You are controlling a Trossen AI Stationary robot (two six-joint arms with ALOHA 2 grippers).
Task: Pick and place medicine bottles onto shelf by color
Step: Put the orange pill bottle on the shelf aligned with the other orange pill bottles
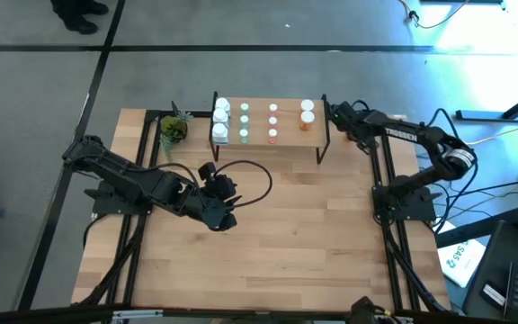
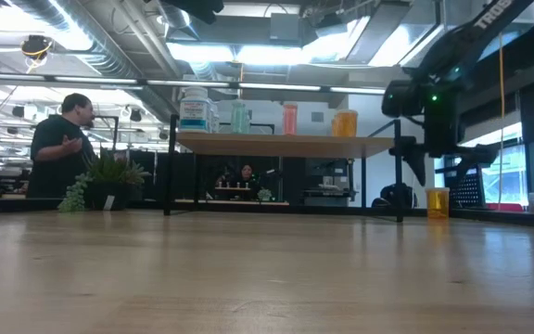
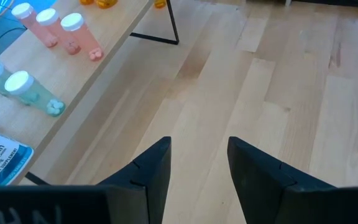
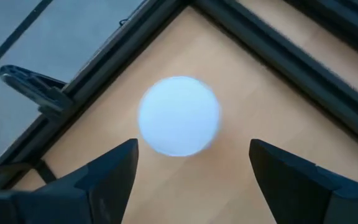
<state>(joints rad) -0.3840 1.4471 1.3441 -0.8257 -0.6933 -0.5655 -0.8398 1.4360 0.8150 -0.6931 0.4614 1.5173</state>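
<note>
On the big pale-wood tabletop (image 1: 268, 234) the low light-wood shelf on thin black legs (image 1: 288, 137) stands toward the far edge, and the little white-capped medicine bottles on it (image 1: 259, 121) are lined up in columns by colour: white ones at the left end, then pale green, then pink-red, then orange at the right end. From table height the shelf (image 2: 276, 144) shows one of each colour along its front, a labelled white bottle (image 2: 194, 109), a pale green one (image 2: 239, 117), a pink-red one (image 2: 289, 119) and an orange one (image 2: 344, 123). One more orange bottle with a white cap (image 2: 438, 200) stands on the table itself, off the shelf's right end near the table's far right corner. The right gripper (image 1: 334, 114) hangs over that corner; its wrist camera looks straight down on the round white cap (image 4: 179, 116), with the dark fingers (image 4: 114, 171) spread wide on either side and not touching it. The left gripper (image 1: 207, 170) hovers above bare table in front of the shelf's left end, its fingers (image 3: 157, 171) partly apart with nothing between them. A small green potted plant (image 1: 174, 129) sits just beside the shelf's left end, and a person in dark clothes (image 2: 60, 148) stands in the room beyond.
</note>
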